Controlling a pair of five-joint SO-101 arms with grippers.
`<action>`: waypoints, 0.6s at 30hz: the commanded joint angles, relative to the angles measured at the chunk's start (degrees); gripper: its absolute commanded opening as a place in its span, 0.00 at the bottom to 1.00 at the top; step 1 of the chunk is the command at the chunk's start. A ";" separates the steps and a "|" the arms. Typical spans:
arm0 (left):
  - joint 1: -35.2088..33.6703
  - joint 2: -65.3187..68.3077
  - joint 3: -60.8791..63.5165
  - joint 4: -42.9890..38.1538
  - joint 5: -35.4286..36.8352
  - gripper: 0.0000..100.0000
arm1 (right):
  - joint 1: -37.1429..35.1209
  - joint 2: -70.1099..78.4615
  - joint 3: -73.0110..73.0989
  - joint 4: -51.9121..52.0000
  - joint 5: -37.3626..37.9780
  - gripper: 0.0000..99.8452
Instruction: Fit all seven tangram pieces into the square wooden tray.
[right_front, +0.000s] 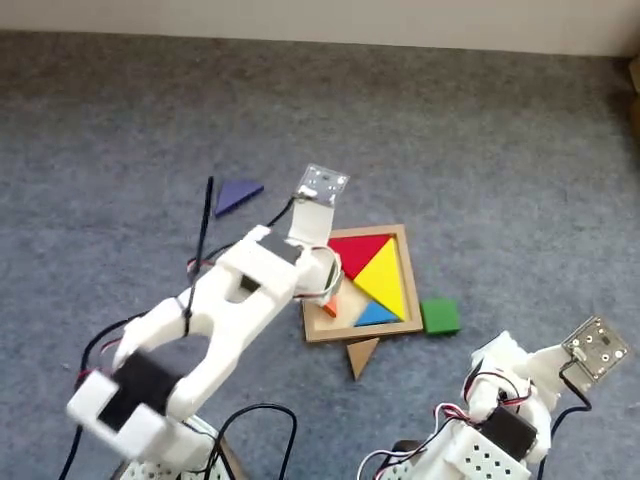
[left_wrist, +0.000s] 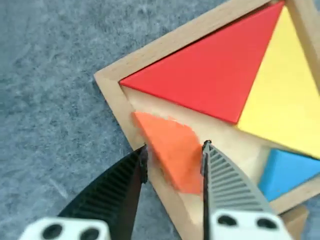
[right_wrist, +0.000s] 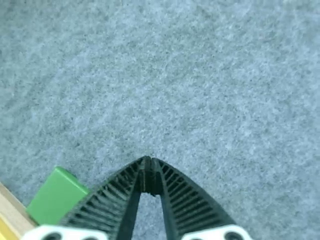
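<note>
Your left gripper (left_wrist: 175, 148) is part open, pinching the orange parallelogram (left_wrist: 170, 145) across its width. That piece lies over the bare strip of the square wooden tray (left_wrist: 107, 82), long side along the rim, just beside the red triangle (left_wrist: 210, 75), so lower it straight (right gripper (right_wrist: 150, 182) pressed closed, empty, over carpet). No readable lettering.

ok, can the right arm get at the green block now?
Probably yes: the green block lies on bare carpet beside the tray, near the right gripper, with nothing between. The jaws are shut and would need opening first.
</note>
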 joint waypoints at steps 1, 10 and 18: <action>-2.07 6.90 -10.86 6.42 0.26 0.19 | -0.31 -0.22 6.20 -0.84 0.62 0.01; -5.05 13.14 -21.76 14.07 0.35 0.19 | -0.31 -0.22 6.20 -0.84 0.62 0.01; -4.88 5.93 -22.81 16.53 0.35 0.19 | -0.31 -0.22 6.20 -0.84 0.62 0.01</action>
